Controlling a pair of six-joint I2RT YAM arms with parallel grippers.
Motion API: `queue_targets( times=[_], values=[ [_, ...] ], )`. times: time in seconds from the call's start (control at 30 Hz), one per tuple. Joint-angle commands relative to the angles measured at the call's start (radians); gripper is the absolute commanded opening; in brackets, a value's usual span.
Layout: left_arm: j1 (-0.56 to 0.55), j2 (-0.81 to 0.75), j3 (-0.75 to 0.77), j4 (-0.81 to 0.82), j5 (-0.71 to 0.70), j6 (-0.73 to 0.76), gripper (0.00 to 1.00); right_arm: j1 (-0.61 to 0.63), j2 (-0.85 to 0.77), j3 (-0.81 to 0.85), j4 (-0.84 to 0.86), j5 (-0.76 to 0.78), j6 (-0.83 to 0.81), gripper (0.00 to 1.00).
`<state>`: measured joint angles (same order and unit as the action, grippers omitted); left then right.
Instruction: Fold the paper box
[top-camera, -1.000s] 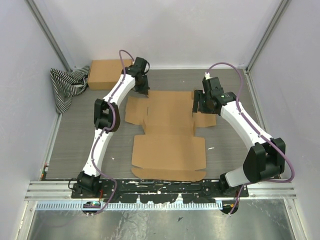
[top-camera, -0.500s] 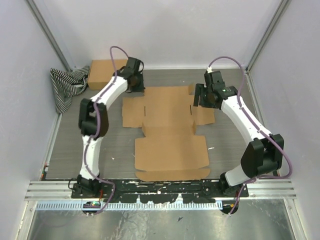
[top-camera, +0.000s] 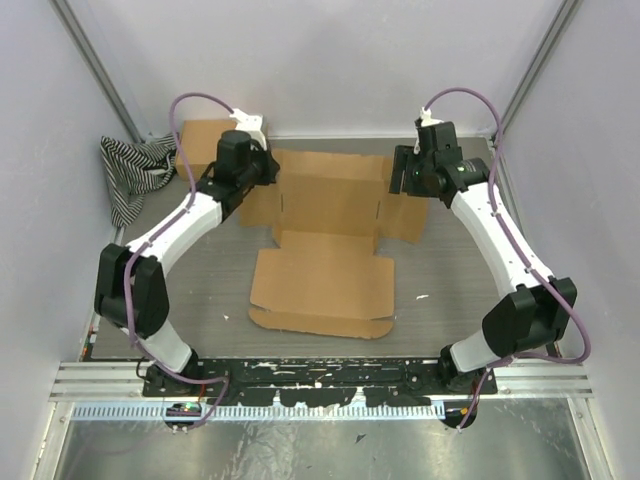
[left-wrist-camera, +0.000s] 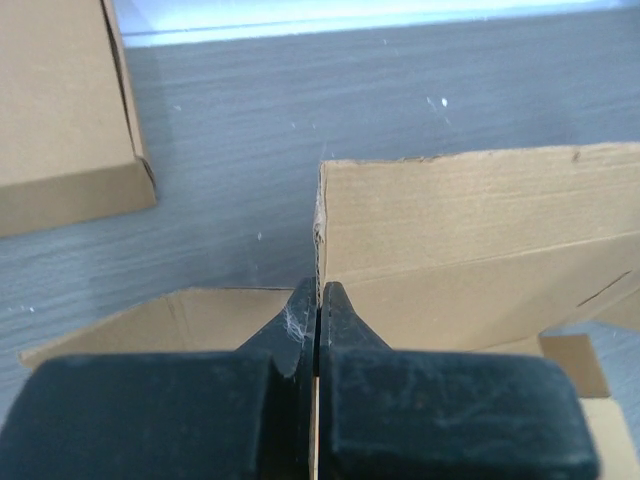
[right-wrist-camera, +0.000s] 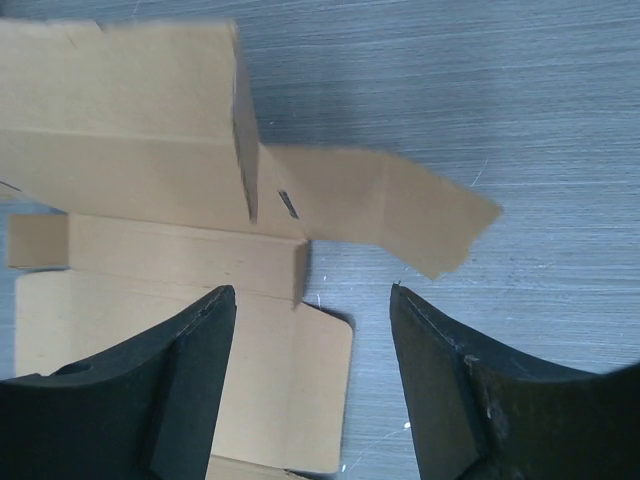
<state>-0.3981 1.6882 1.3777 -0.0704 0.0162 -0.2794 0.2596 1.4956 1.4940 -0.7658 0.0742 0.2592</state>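
Plain brown corrugated cardboard paper box (top-camera: 325, 280) lies mid-table as a die-cut sheet, near panels flat, far panel at 12 o'clock standing up (hinged along its crease). Left gripper (left-wrist-camera: 318, 300) at the sheet's 10 o'clock corner, jaws clenched on that panel's left edge. Right gripper (right-wrist-camera: 312, 300) at 2 o'clock, jaws spread, above the right side flap, gripping nothing. Fully formed brown cardboard box (top-camera: 200, 140) at 11 o'clock, black-and-white striped cloth (top-camera: 135, 170) at 10 o'clock, both on the grey wood-grain table (top-camera: 180, 280).
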Motion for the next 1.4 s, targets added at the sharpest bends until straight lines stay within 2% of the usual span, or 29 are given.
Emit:
queue_targets(
  times=[0.0,0.2,0.4,0.63,1.03,1.1,1.37],
  values=[
    [-0.059,-0.113,-0.145,0.185,-0.052,0.099,0.0,-0.002,-0.094,0.084,-0.038,-0.039,-0.035,0.68],
    [-0.105,-0.239,-0.306,0.332,-0.095,0.142,0.0,-0.004,-0.096,0.121,-0.073,-0.038,-0.041,0.68],
    [-0.119,-0.334,-0.42,0.414,-0.122,0.164,0.0,-0.004,-0.065,0.161,-0.108,-0.028,-0.053,0.65],
    [-0.129,-0.402,-0.509,0.511,-0.117,0.19,0.0,-0.005,-0.029,0.178,-0.118,-0.07,-0.066,0.56],
    [-0.133,-0.458,-0.624,0.69,-0.032,0.225,0.0,-0.024,0.042,0.216,-0.118,-0.117,-0.081,0.53],
    [-0.135,-0.458,-0.625,0.69,-0.029,0.227,0.0,-0.025,0.049,0.211,-0.121,-0.134,-0.084,0.48],
    [-0.134,-0.451,-0.621,0.689,-0.031,0.226,0.0,-0.026,0.051,0.175,-0.135,-0.199,-0.086,0.07]
  ],
)
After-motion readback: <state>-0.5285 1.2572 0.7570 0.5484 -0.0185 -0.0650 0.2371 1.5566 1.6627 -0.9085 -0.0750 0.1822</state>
